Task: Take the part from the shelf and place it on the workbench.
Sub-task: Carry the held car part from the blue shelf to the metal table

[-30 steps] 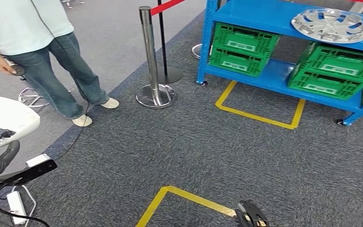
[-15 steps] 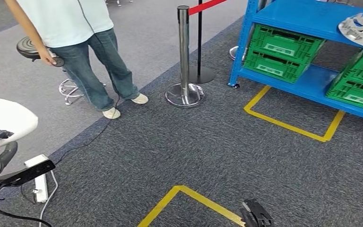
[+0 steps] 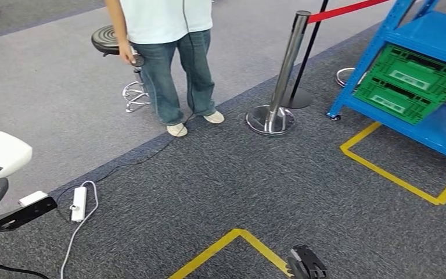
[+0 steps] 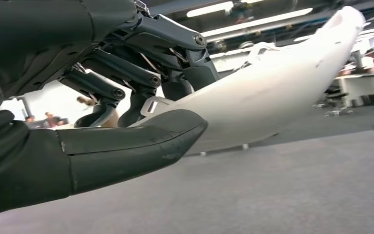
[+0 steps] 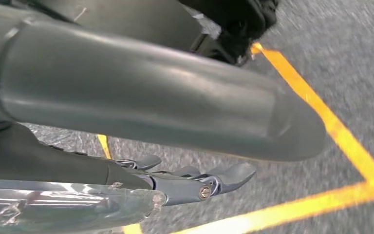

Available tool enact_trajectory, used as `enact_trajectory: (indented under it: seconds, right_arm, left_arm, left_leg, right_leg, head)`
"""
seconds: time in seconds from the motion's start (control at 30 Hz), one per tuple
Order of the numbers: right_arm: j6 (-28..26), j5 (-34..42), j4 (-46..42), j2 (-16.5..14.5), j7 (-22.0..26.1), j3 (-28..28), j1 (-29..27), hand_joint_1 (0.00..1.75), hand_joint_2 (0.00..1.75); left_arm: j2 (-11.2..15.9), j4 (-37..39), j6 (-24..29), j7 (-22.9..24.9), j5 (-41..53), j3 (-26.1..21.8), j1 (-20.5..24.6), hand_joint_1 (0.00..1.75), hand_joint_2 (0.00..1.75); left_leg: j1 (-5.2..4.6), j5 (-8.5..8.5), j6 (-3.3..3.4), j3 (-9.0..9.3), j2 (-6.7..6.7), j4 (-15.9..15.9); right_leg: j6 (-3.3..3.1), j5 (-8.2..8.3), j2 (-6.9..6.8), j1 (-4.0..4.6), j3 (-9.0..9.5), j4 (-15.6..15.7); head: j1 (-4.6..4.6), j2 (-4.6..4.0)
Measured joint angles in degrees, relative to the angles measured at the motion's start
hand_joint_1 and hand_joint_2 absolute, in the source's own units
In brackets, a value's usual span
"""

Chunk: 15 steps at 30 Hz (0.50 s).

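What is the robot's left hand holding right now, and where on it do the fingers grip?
The left hand holds a large white curved part. Its fingers clamp over one end of the part, with the thumb beneath that end.

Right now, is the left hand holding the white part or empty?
Holding it: in the left wrist view the left hand has its thumb under and dark fingers over the white part.

Open carpet ahead; blocked by stanchion post (image 3: pixel 283 70), person (image 3: pixel 174 52) with stool (image 3: pixel 111 40) behind, power strip (image 3: pixel 78 203) and cable left, blue shelf (image 3: pixel 418 40) right
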<state>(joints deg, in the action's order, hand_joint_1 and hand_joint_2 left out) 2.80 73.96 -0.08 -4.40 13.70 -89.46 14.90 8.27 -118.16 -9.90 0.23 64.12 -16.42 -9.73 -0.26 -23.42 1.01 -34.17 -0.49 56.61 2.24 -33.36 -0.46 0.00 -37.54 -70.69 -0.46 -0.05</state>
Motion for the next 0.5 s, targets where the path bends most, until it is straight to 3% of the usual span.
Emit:
enact_trajectory:
  seconds: [0.03,0.07,0.1,0.13,0.2,0.27,0.33,0.37,0.43,0.47,0.5]
  right_arm:
    - [0.0,0.0,0.0,0.0,-0.1,0.0,-0.1,0.0,0.0]
    - [0.0,0.0,0.0,0.0,-0.2,0.0,-0.1,0.0,0.0]
    - [0.0,0.0,0.0,0.0,-0.3,0.0,-0.2,0.0,0.0]
    - [0.0,-0.1,0.0,0.0,-0.3,0.0,-0.1,0.0,0.0]
    - [-0.1,-0.1,0.0,0.0,-0.4,0.0,0.0,0.0,0.0]
    - [-0.1,-0.1,0.0,0.0,-0.5,0.0,0.0,0.0,0.0]
    - [-0.1,-0.1,-0.1,0.0,-0.6,0.0,0.0,0.0,0.0]
    - [-0.1,-0.1,-0.1,0.0,-0.6,0.0,0.1,0.0,0.0]
    - [-0.1,0.0,-0.1,-0.1,-0.5,0.0,0.2,0.0,0.0]
    - [-0.1,0.0,-0.1,-0.1,-0.5,0.0,0.2,0.0,0.0]
    - [-0.1,0.0,-0.1,-0.1,-0.5,0.0,0.1,0.0,0.0]
  left_arm:
    - [-0.1,0.0,0.0,-0.1,-0.2,-0.2,-0.1,1.59,1.75]
    - [-0.1,0.0,-0.1,-0.3,-0.4,-0.5,-0.1,1.59,1.75]
    - [-0.2,0.0,-0.1,-0.5,-0.8,-0.9,-0.2,1.59,1.75]
    - [-0.3,0.0,-0.1,-0.7,-1.1,-1.2,-0.2,1.59,1.75]
    - [-0.4,0.0,-0.2,-0.9,-1.6,-2.0,-0.2,1.59,1.75]
    - [-0.4,0.0,-0.2,-1.0,-1.8,-2.5,-0.1,1.59,1.75]
    - [-0.4,0.0,-0.2,-1.0,-1.9,-3.0,-0.2,1.59,1.75]
    - [-0.4,0.0,-0.2,-1.0,-1.9,-3.3,-0.3,1.59,1.75]
    - [-0.4,0.0,-0.2,-1.0,-2.0,-3.6,-0.2,1.59,1.75]
    - [-0.4,0.0,-0.2,-1.0,-2.0,-3.7,-0.1,1.59,1.75]
    - [-0.4,0.0,-0.2,-1.0,-2.0,-3.7,-0.1,1.59,1.75]
  left_leg:
    - [0.0,0.02,0.07,-0.03,-0.79,0.0]
    - [0.01,0.03,0.08,-0.03,-1.6,0.0]
    - [0.04,0.05,0.05,0.01,-2.44,0.1]
    - [0.11,0.05,-0.01,0.09,-3.27,0.1]
    - [0.22,-0.03,-0.39,0.1,-4.81,0.4]
    - [0.39,0.13,-1.09,-0.32,-6.18,0.6]
    - [0.69,0.61,-1.9,-0.83,-7.47,0.4]
    - [0.73,0.58,-2.22,-1.05,-7.01,0.5]
    - [0.58,-1.1,-2.68,-2.32,-3.97,3.0]
    - [0.52,-2.83,-2.88,-3.68,-2.01,5.9]
    - [0.56,-4.75,-3.1,-5.47,-0.9,9.7]
  right_leg:
    - [0.03,-1.13,0.33,0.0,-1.68,-3.3]
    - [0.04,-1.23,0.43,0.0,-2.63,-5.0]
    - [0.02,-0.13,0.53,-0.03,-2.47,-4.2]
    - [-0.01,1.88,0.9,-0.1,-1.22,-1.4]
    - [0.0,5.59,3.57,-0.52,2.5,6.7]
    - [-0.06,6.54,5.69,-0.75,4.66,10.9]
    - [-0.53,6.54,4.92,-0.58,5.03,11.3]
    - [-0.92,6.74,4.21,-0.55,5.09,11.5]
    - [-1.65,7.12,2.7,-0.6,5.27,12.0]
    - [-1.86,7.19,1.91,-0.53,5.29,12.2]
    - [-1.98,7.19,1.09,-0.47,5.24,12.2]
  head:
    - [0.07,0.0]
    - [0.07,0.0]
    - [0.06,0.0]
    - [0.07,0.0]
    - [0.07,0.0]
    - [0.05,0.0]
    - [0.04,-0.01]
    - [0.02,-0.01]
    - [-0.19,-0.01]
    - [-0.29,-0.01]
    - [-0.36,-0.01]
